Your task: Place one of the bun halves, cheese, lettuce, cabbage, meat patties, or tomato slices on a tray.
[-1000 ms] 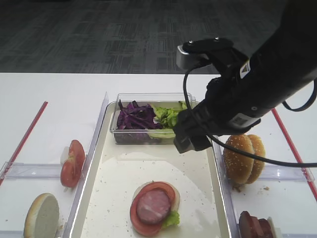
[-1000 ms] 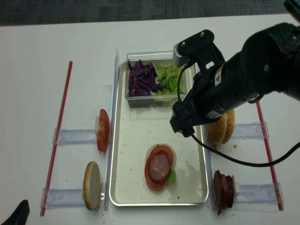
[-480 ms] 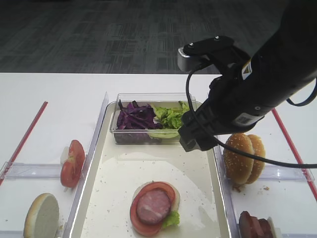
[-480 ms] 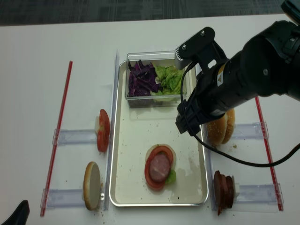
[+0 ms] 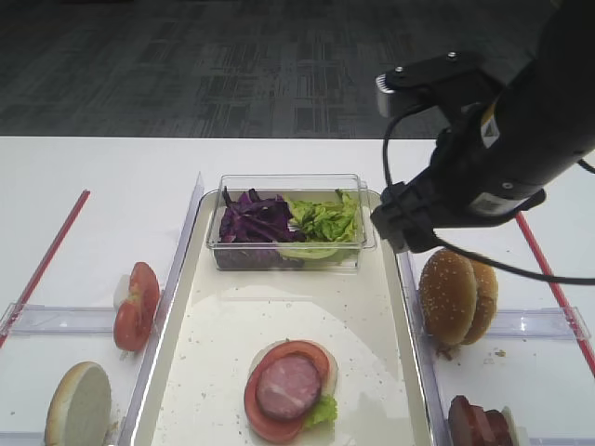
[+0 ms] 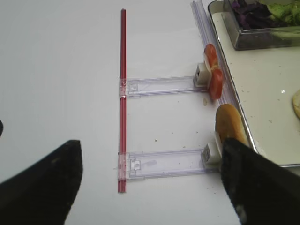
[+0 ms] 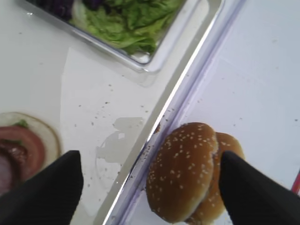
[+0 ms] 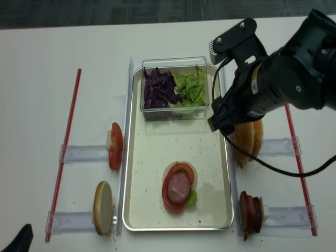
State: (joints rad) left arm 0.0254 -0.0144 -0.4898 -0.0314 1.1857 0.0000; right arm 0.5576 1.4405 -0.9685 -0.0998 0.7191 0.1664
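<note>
Right gripper [image 7: 149, 176]: jaws wide, holding nothing, above sesame bun halves [image 7: 183, 169] just outside tray [image 7: 161, 110] rim. Clear box [image 7: 154, 56] of lettuce [image 7: 126, 21] ahead-left; tomato slice [image 7: 26, 143] with meat patty [image 5: 288, 385] left.

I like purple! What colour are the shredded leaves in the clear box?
Dark purple cabbage, clearest in the realsense high view.

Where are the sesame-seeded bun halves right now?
In the exterior high view the golden sesame-seeded bun halves stand on edge just right of the cream-white rectangular tray, outside its rim, under the right arm.
</note>
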